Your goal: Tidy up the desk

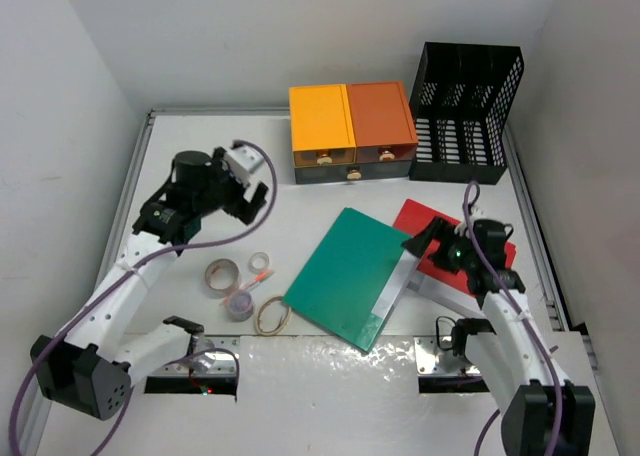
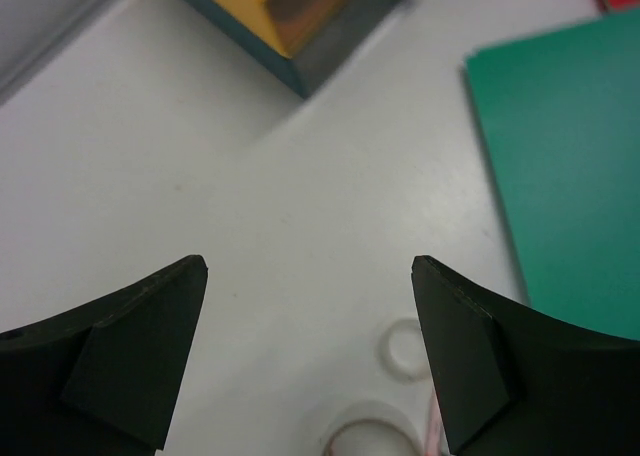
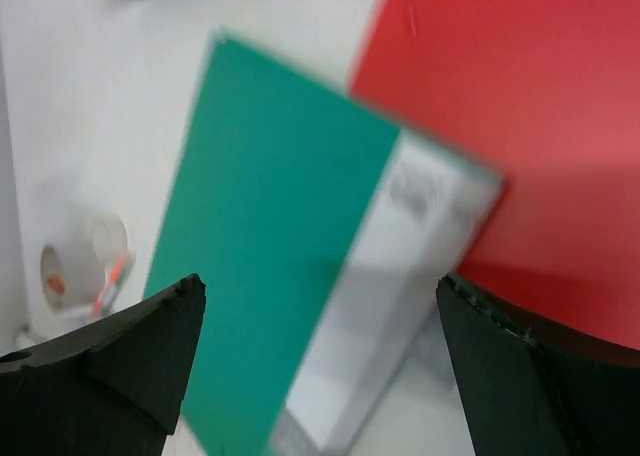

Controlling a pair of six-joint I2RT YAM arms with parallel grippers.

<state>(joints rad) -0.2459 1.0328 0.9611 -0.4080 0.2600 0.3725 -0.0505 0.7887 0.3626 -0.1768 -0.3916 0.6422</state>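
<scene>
The white desk [image 1: 300,206] fills the floor of the enclosure and everything sits on it. At its back right corner stands a black mesh file holder [image 1: 465,111], and just left of that is a low drawer unit [image 1: 352,131] with a yellow and an orange top.

In the middle lies a green folder [image 1: 345,276], skewed, with a red folder [image 3: 520,106] off its right corner and a silvery sheet [image 1: 395,286] showing between the two. The right gripper [image 3: 320,286] hovers over that junction, jaws spread wide and holding nothing.

If a folder is the target, I'd say it should come in low at a free edge and take one cover alone. The overlap makes it easy to drag a neighbour along. The folder should be lifted level before it is carried towards the mesh holder.

Left of the green folder are two tape rolls [image 1: 221,274], a pair of thin rings [image 1: 272,316] and an orange pen [image 1: 262,276]. The left gripper [image 2: 308,276] hangs over bare desk just beyond them, fingers apart and empty.
</scene>
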